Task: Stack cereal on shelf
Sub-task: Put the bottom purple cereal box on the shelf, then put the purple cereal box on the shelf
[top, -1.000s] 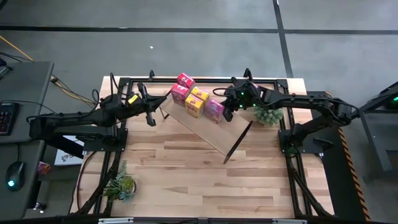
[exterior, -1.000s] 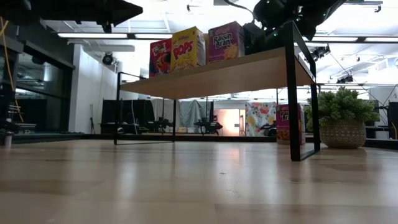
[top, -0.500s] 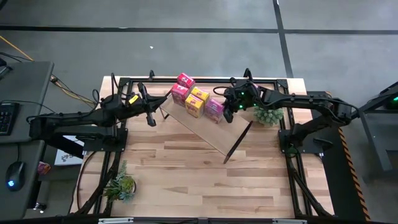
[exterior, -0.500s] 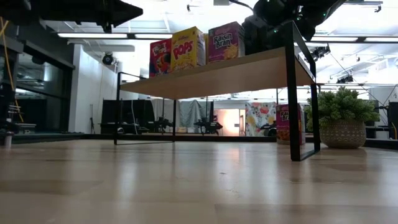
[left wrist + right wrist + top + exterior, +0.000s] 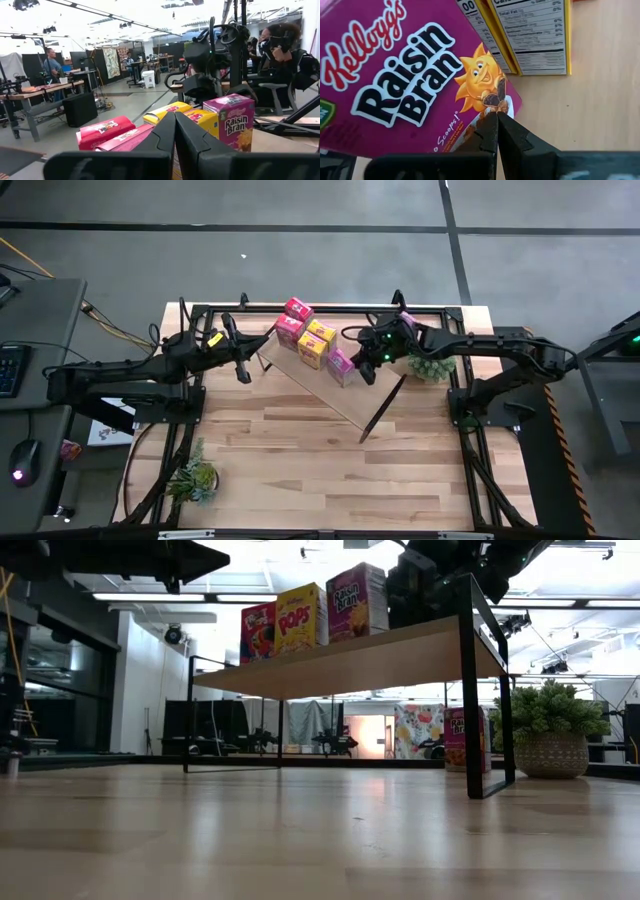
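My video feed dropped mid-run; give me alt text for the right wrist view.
A magenta Raisin Bran box fills most of the frame, with the right gripper shut, its tips at the box's lower corner. Yellow boxes lie beyond it on the light-wood shelf.

cereal (image 5: 316,343) crowding shelf (image 5: 345,395), tabletop (image 5: 320,470) free

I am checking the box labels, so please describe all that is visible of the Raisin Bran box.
The Raisin Bran box is a small magenta carton with white and black lettering and a sun cartoon. It stands upright on the shelf, at the end of the row beside the yellow box. The shut right claw is against its face.
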You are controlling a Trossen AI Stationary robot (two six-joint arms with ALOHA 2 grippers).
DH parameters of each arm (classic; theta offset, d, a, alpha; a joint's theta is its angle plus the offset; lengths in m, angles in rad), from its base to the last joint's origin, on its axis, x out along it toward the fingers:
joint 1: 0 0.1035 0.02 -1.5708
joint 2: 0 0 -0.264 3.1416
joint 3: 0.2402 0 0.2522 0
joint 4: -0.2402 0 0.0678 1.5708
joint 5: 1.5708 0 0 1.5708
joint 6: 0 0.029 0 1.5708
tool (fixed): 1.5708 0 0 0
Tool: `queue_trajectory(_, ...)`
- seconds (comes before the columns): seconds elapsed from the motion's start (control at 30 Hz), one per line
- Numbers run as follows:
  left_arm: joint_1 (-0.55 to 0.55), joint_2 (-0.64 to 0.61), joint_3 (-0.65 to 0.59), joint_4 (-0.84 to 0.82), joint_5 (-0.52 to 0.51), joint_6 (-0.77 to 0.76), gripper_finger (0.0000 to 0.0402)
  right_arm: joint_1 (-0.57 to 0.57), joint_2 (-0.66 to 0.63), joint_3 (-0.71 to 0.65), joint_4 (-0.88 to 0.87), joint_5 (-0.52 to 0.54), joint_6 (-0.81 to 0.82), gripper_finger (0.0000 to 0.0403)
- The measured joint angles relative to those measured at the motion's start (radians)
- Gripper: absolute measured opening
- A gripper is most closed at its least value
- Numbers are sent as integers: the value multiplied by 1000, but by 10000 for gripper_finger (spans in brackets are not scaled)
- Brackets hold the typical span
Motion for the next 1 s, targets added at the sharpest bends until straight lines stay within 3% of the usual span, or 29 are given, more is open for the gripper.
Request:
queue_trajectory(0.23, 0, 0, 0, 0, 0, 0, 0, 17, 0, 0, 2, 62, -3, 0)
queue_trajectory(1.0, 0, 0, 0, 0, 0, 0, 0, 15, 1, 0, 99, 0, -11, 0)
